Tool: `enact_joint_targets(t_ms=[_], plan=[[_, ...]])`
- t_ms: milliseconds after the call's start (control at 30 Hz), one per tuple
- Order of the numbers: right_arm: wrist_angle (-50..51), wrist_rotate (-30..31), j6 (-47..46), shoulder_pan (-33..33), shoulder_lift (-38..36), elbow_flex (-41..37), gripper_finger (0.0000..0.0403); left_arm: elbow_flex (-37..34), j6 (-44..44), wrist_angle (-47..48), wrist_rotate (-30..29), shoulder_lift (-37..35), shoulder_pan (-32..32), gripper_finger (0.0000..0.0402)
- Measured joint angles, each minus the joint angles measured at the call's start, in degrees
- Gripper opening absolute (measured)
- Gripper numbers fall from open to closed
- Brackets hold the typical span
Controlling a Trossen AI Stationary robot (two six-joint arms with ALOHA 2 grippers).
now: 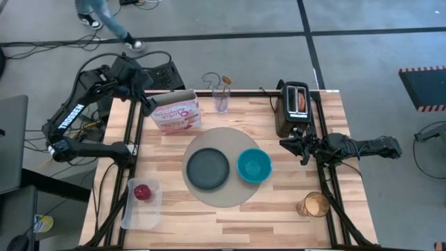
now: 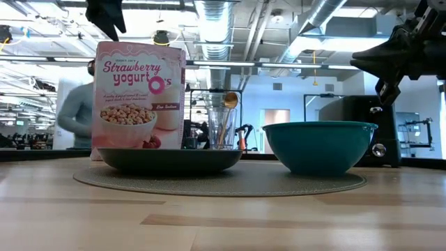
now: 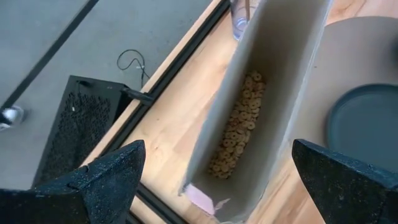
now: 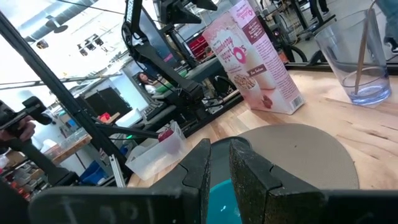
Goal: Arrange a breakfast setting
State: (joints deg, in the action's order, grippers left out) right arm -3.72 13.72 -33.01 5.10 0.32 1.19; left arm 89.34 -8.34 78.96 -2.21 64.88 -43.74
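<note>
A pink cereal box (image 1: 176, 111) stands upright at the table's far left, its top open, with beige cereal (image 3: 239, 130) inside. My left gripper (image 1: 148, 102) hovers over the box's left end, open wide, with a finger on either side of the box (image 3: 261, 93), apart from it. The grey mat (image 1: 221, 192) bears the dark plate (image 1: 208, 169) and the teal bowl (image 1: 254, 166). My right gripper (image 1: 296, 144) is slightly open and empty, in the air between the bowl and the toaster (image 1: 293, 104). The red apple (image 1: 142, 192) lies in a clear tub (image 1: 139, 213). The gold spoon (image 2: 230, 100) stands in a glass (image 1: 221, 97).
Toast (image 1: 300, 102) sits in the black toaster at the far right. A glass with a brownish filling (image 1: 313, 204) stands near the front right edge. A person (image 2: 77, 111) stands in the room behind the table. Bare wood lies along the near edge.
</note>
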Motion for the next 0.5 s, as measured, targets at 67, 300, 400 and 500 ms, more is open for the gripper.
enact_joint_targets(t_ms=[67,300,400,500], plan=[[-0.03,0.00,0.00,0.00,0.00,0.00,0.0087,0.00,-0.90,0.00,0.31,0.05,-0.87,0.0391],[-0.01,0.31,0.00,0.00,0.00,0.00,0.0087,-0.02,-2.65,0.22,3.67,2.19,-1.74,0.0391],[0.01,1.09,-0.02,0.00,0.00,0.00,0.0087,-0.07,-3.02,0.20,5.38,3.40,-1.76,0.0391],[-0.01,1.25,-0.02,0.01,0.00,0.00,0.0087,-0.07,-3.02,0.20,7.59,3.76,-1.76,0.0391]])
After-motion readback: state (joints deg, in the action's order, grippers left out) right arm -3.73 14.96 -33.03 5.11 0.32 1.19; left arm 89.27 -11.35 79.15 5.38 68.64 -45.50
